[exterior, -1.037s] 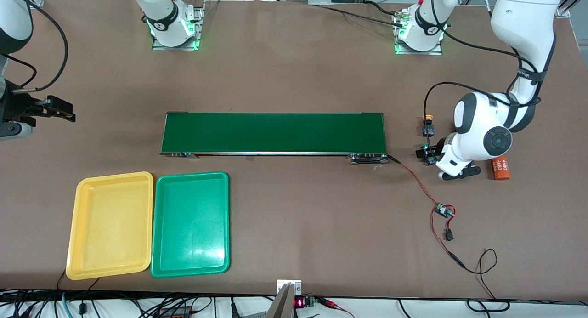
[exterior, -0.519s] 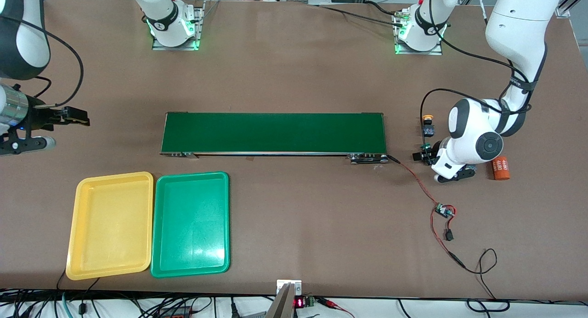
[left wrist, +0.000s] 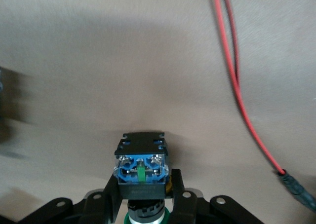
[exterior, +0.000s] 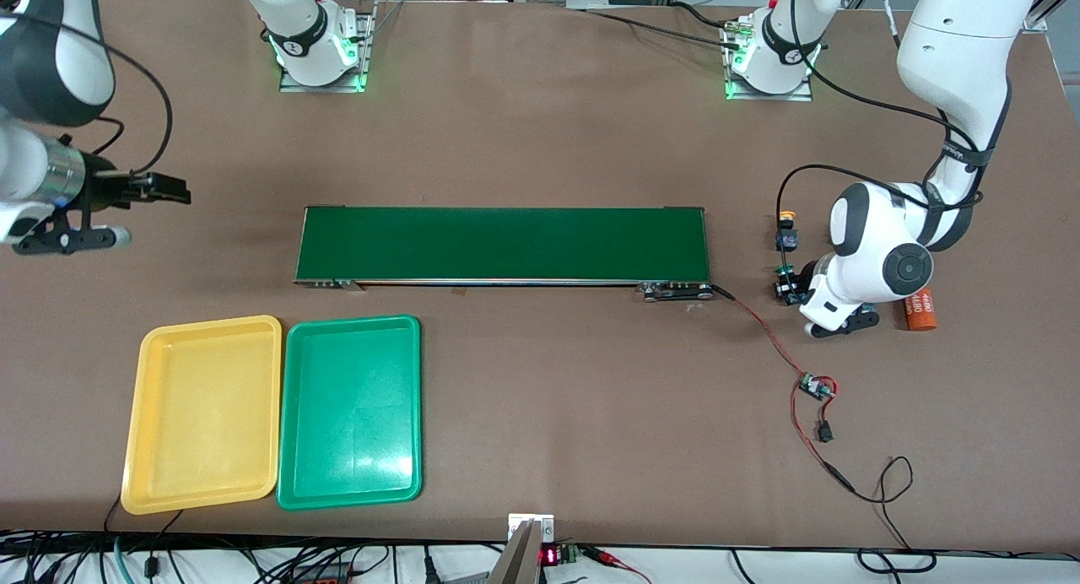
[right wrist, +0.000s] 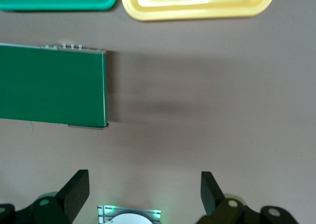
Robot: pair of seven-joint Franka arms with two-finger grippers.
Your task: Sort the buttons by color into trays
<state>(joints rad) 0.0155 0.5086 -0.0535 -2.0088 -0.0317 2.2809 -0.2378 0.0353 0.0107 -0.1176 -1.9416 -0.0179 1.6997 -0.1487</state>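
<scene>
While both trays lie bare, I have only the first pick in hand. My left gripper is down at the table near the left arm's end of the conveyor belt, its fingers clamped on a green-capped button. In the left wrist view the button's black body and bluish base stick out between my jaws, with the green cap just showing below. From the front, that button is partly hidden by my wrist, and I cannot tell whether it has left the tabletop.

Just beside it, a little farther from the front camera, a yellow-capped button stands on the table, untouched. I can make out only these two buttons; any others may be hidden under my left arm. An orange cylinder lies close to my left wrist, toward the left arm's end of the table, and a red wire runs from the belt toward the front camera.

My right gripper hangs over bare table near the right arm's end of the belt, jaws spread wide and empty; that arm is moving down and toward the belt.

The yellow tray and green tray sit side by side, nearer the front camera than the belt, well apart from the buttons. Nothing is sorted yet, by my reckoning: the green button must reach the green tray, and the rest follow.
</scene>
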